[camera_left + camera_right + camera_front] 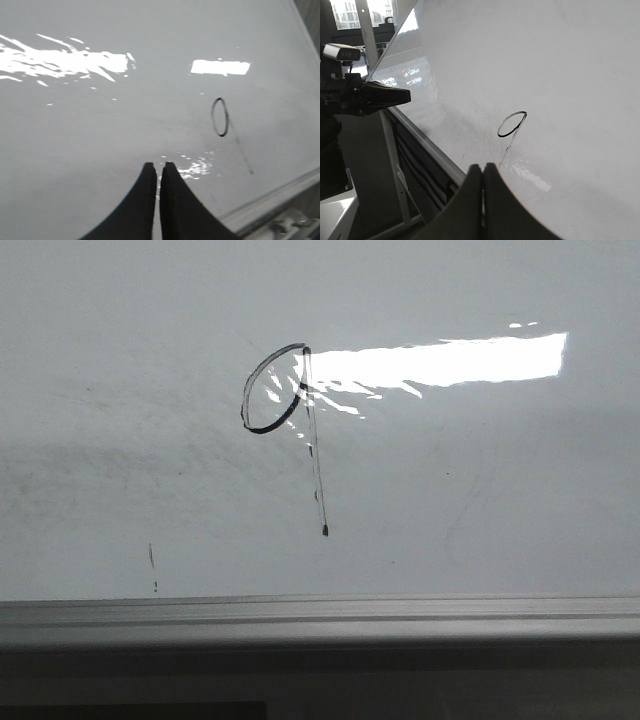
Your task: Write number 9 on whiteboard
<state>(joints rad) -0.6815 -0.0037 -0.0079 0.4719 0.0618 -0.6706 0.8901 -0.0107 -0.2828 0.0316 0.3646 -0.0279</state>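
The thin black marker figure 9 (pixel 290 425), an open oval loop joined to a slanted stem, sits mid-board on the large glossy white whiteboard (pixel 480 500), so the writing appears complete. The left gripper (pixel 160 172) and right gripper (pixel 484 172) hang apart from it, fingers pressed together and holding nothing, presumably retired. Glare washes out the loop's right side, and no marker is visible

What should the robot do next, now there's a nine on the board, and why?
Probably just pull both arms back and stop. The number 9 already stands complete on the whiteboard, loop joined to its stem. The left pincer and right pincer are both shut with no marker visible between them, so nothing seems left to draw.
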